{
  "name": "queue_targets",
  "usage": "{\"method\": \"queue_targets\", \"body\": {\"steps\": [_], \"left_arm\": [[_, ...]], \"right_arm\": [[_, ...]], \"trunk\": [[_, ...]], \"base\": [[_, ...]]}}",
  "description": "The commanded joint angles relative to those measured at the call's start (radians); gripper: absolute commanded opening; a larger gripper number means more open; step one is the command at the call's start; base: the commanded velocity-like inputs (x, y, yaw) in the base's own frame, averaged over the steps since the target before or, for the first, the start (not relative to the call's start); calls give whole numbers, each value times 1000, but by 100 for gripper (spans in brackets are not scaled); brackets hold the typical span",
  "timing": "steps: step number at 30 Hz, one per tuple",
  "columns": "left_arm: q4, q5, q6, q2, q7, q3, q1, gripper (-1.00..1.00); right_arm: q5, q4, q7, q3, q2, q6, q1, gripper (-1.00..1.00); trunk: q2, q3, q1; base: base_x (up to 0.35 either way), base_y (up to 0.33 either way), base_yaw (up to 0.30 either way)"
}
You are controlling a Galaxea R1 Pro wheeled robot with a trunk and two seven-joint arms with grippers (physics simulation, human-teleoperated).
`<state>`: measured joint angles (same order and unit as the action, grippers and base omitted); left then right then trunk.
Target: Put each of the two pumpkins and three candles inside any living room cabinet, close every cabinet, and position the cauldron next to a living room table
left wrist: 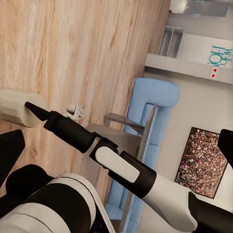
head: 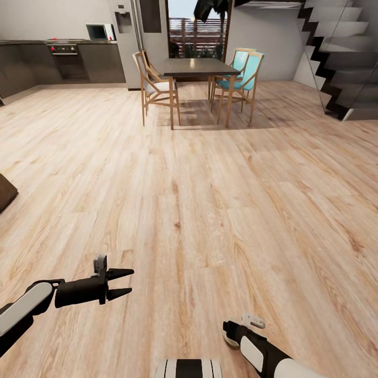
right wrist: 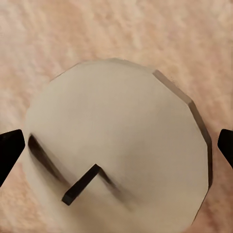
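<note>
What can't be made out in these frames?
- Candle: head view, mostly hidden under the right gripper.
- Candle's sides: right wrist view, too close, cut off by the edges; floor behind is blurred.
- Blue sofa: left wrist view, lower part hidden by the right arm.
- Microwave: head view, too small for detail.

A beige candle (right wrist: 116,145) with a dark bent wick sits between the right claw's (right wrist: 116,145) black fingertips (right wrist: 9,150). Beyond it lies pale wood-grain floor (head: 210,199). Far ahead, teal chairs (head: 245,71) stand at the right side of a dark table (head: 197,66).
</note>
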<state>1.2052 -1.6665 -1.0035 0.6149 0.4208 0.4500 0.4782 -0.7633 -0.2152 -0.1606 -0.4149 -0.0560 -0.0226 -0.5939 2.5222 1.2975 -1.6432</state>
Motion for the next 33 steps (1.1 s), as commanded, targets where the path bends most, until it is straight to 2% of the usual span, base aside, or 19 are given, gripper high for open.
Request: {"method": "queue_targets", "body": {"steps": [1, 16, 17, 33], "left_arm": [[-1, 5, 0, 1, 9, 3, 1, 100], [-1, 5, 0, 0, 9, 3, 1, 100], [-1, 5, 0, 0, 9, 3, 1, 100], [-1, 5, 0, 0, 9, 3, 1, 100]], "right_arm": [[-11, 22, -8, -10, 1, -2, 0, 100], [-11, 22, -8, -10, 1, -6, 0, 100], [-11, 22, -8, -10, 1, -6, 0, -100], [-11, 22, -7, -10, 2, -7, 0, -100]], "trunk": [[0, 1, 0], [0, 1, 0], [0, 1, 0], [0, 1, 0]], "base": [[0, 50, 0], [0, 6, 0], [0, 0, 0], [0, 0, 0]]}}
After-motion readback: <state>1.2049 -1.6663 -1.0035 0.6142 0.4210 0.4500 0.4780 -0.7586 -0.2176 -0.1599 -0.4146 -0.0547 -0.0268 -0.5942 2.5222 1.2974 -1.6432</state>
